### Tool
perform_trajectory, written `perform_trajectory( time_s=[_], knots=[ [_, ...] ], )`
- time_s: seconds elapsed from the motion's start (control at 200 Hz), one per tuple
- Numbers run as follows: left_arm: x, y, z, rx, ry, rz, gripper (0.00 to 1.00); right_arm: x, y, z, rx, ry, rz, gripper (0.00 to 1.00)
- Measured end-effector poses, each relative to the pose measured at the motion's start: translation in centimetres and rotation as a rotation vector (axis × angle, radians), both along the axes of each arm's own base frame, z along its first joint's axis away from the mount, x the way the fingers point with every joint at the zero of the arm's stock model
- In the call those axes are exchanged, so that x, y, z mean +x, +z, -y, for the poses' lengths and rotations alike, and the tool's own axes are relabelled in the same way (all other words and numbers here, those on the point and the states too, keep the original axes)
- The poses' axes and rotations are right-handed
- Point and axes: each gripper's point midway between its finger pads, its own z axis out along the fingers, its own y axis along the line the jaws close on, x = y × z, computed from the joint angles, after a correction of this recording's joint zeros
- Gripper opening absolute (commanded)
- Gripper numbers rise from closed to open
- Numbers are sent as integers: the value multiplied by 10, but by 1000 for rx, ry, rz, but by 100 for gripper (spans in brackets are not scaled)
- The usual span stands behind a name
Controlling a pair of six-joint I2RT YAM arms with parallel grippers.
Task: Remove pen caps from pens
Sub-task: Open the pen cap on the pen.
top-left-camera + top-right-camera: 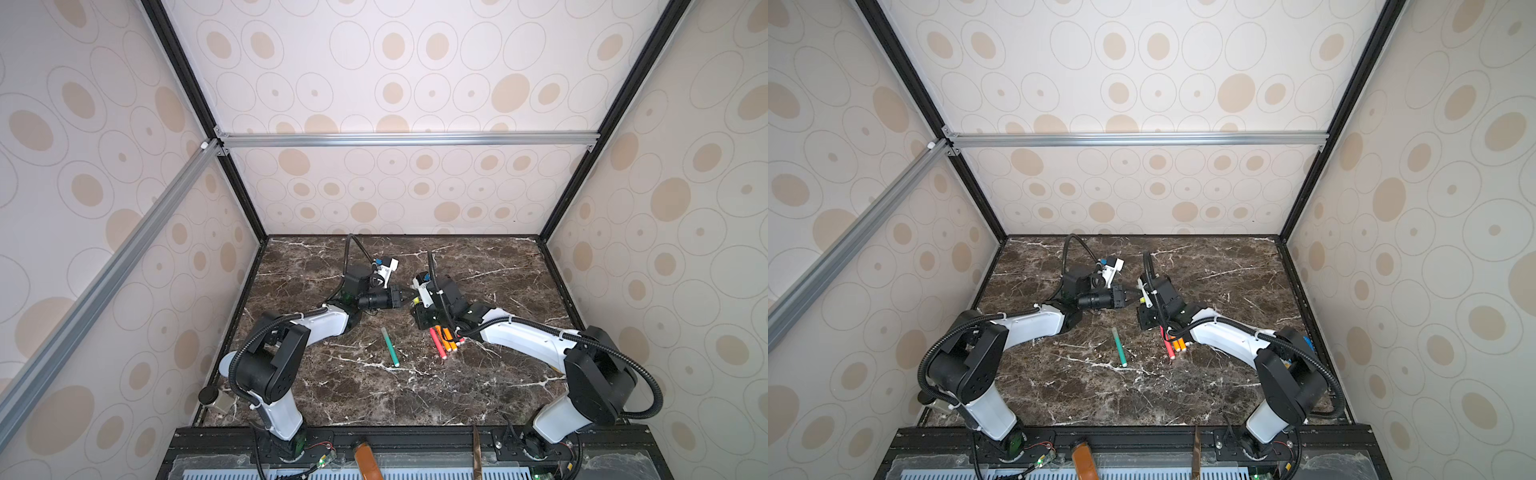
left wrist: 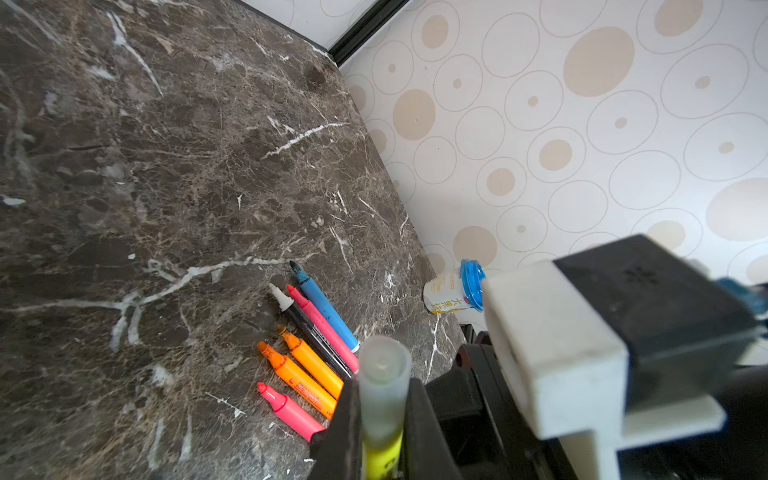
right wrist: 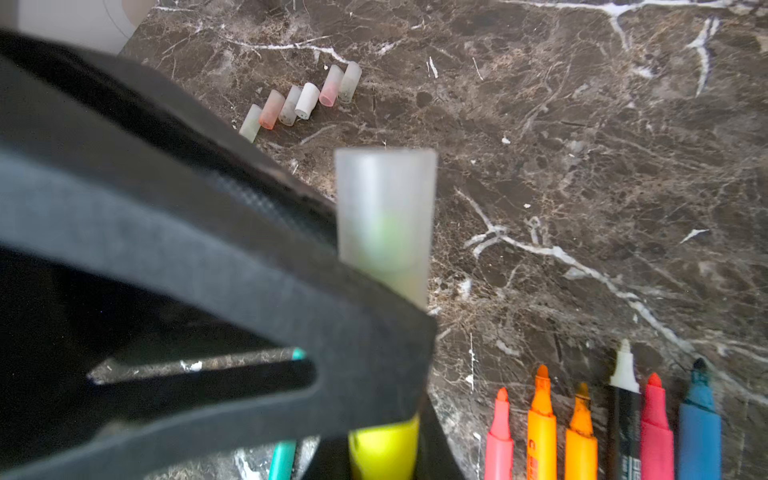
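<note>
A yellow pen (image 3: pixel 384 449) with a translucent pen cap (image 3: pixel 384 212) on it hangs above the table's middle, between my two grippers. My left gripper (image 2: pixel 382 399) is shut across it at the base of the cap (image 2: pixel 384 365). My right gripper (image 3: pixel 382 453) is shut on its yellow body. In both top views the grippers (image 1: pixel 409 297) (image 1: pixel 1133 296) meet tip to tip. Several uncapped pens (image 2: pixel 309 361) (image 3: pixel 582 432) lie in a row under the right arm (image 1: pixel 442 343). A green pen (image 1: pixel 390 347) (image 1: pixel 1119 347) lies alone at mid-table. Several loose pen caps (image 3: pixel 307 99) lie in a row.
A small white bottle with a blue lid (image 2: pixel 455 289) lies by the right wall. A dark-lidded jar (image 1: pixel 214 399) stands at the front left corner. An amber object (image 1: pixel 365 457) rests on the front rail. Patterned walls close in the dark marble table (image 1: pixel 374 395).
</note>
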Motion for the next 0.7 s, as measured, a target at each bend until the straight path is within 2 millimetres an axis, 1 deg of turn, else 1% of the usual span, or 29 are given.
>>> perform_trajectory(
  time_s=[0.14, 0.21, 0.255, 0.34, 0.42, 0.62, 0.7],
  knots=[
    [0, 1, 1, 1, 0, 4, 38, -1, -1, 2, 16, 8, 1, 0],
    [2, 2, 1, 6, 3, 8, 49, -3, -5, 6, 24, 15, -15, 0],
    [3, 3, 1, 10, 7, 11, 54, -5, -7, 10, 30, 19, -24, 0],
    [6, 6, 1, 14, 15, 20, 57, -7, -10, 16, 43, 30, -35, 0],
    [6, 7, 1, 15, 17, 21, 57, -10, -8, 17, 57, 53, -34, 0],
    [6, 7, 2, 18, 18, 21, 52, -16, 7, 9, 109, 112, -4, 0],
    [6, 6, 3, 21, 18, 20, 49, -16, 9, 6, 119, 122, 0, 0]
  ],
)
